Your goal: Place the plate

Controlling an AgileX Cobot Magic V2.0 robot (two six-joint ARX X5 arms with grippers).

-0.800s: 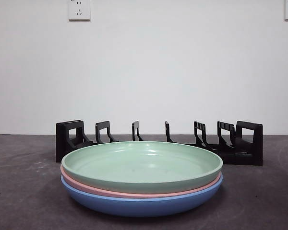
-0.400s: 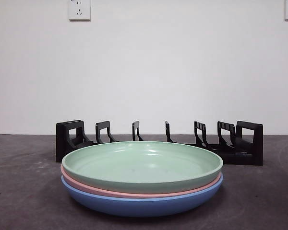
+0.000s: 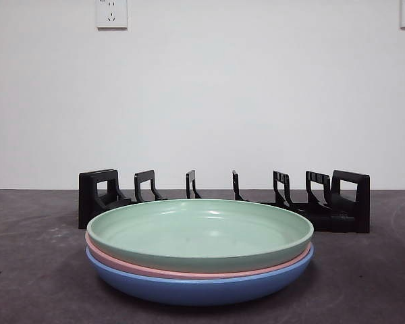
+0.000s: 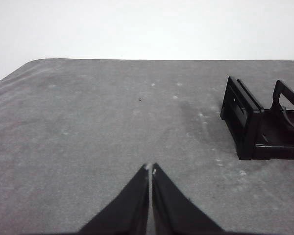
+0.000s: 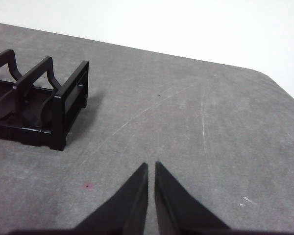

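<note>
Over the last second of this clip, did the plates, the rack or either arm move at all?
Nothing visibly changed. The green plate still tops the pink plate and blue plate in front of the empty black rack. No arm appears in the front view; the left gripper and right gripper, both shut, hang over bare table beside the rack's ends.

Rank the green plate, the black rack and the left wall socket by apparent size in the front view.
1. black rack, widest, though farther back
2. green plate, nearly as wide but nearer the camera, so unsure
3. wall socket, clearly smallest
</note>
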